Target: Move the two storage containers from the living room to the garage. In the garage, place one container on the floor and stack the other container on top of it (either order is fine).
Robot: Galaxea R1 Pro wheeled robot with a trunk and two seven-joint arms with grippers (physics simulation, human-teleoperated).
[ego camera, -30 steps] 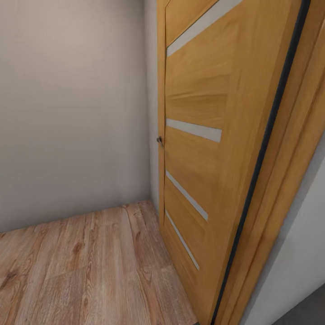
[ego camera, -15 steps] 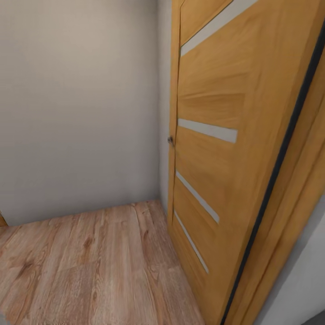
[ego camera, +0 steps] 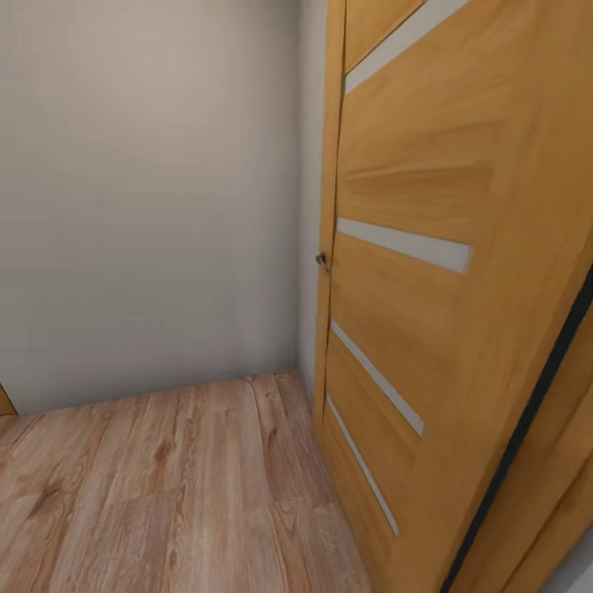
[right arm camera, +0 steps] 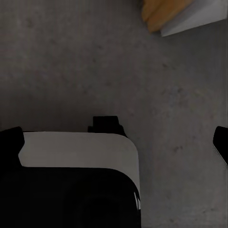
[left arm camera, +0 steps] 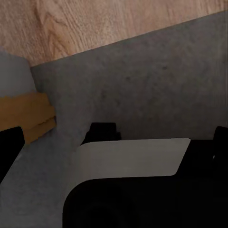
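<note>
The storage containers are out of view. In the left wrist view my left gripper [left arm camera: 114, 142] is open, its black fingertips [left arm camera: 9, 147] at the picture's two sides with nothing between them, above the dark grey floor [left arm camera: 142, 71]. My right gripper [right arm camera: 116, 140] is open in the same way, with black fingertips [right arm camera: 12, 142] wide apart over the same grey floor [right arm camera: 71, 57]. Part of my white and black body [left arm camera: 133, 159] lies below each gripper.
The head view faces a hallway corner: a grey-white wall [ego camera: 148, 206], light wood-plank flooring [ego camera: 165, 494], and an orange door with pale stripes [ego camera: 412, 288] close on the right. An orange door frame foot [left arm camera: 28, 116] [right arm camera: 164, 12] stands where grey floor meets planks.
The whole head picture has shifted: the orange door has slid to the right and looms larger, and the grey patch at the bottom right corner has left the frame. The camera has moved.
</note>
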